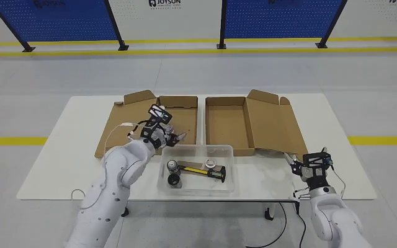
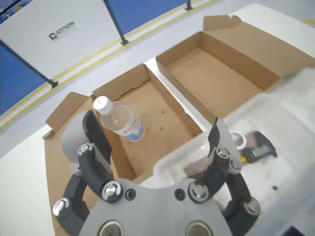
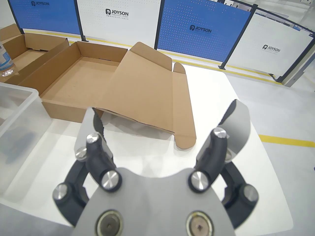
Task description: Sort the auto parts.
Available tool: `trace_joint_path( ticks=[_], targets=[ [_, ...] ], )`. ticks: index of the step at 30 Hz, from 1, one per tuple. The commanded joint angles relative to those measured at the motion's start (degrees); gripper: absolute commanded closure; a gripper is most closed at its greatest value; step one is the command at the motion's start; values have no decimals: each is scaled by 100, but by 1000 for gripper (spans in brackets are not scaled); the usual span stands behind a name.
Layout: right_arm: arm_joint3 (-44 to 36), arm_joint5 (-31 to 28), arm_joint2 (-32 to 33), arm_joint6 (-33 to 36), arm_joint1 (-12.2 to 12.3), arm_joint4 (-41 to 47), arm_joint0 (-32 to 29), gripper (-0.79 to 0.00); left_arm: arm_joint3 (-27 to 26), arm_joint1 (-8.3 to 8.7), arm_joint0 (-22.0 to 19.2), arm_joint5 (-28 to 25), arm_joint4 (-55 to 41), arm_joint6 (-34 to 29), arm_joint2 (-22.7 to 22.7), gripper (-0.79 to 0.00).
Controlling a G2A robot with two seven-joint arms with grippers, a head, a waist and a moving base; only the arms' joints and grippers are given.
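Observation:
A clear plastic bin [image 1: 197, 147] at the table's front holds the parts: two dark round pieces [image 1: 173, 166], a long black and yellow piece [image 1: 201, 171] and a white ring [image 1: 210, 163]. My left gripper [image 1: 166, 133] hangs open over the near edge of the left cardboard box [image 1: 186, 102], beside the bin's corner [image 2: 172, 158]. A clear water bottle [image 2: 120, 121] stands upright in that box, just beyond my open left gripper [image 2: 152, 121]. My right gripper [image 1: 305, 160] stands open and empty over bare table near the right box's flap [image 3: 147, 92]; its own camera shows it [image 3: 162, 110] holding nothing.
The right cardboard box [image 1: 226, 124] lies open with nothing in it, its lid flap [image 1: 273, 124] spread toward the right. The left box's lid [image 1: 121, 127] folds out to the left. Blue and white fence panels [image 3: 118, 13] stand beyond the table.

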Motion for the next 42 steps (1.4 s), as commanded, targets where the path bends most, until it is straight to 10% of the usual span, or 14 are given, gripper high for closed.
trace_joint_path(
  ticks=[1, 14, 42],
  targets=[
    [0, 0, 0, 0, 0, 0, 0, -785, -170, 38, 105, -499, -90, -282, -23, -785],
    [0, 0, 0, 0, 0, 0, 0, -785, -181, 212, 153, -1807, -1708, -2576, 6, -785],
    [0, 0, 0, 0, 0, 0, 0, -785, 316, 272, -303, -1578, -1465, -2837, 413, -785]
  ],
)
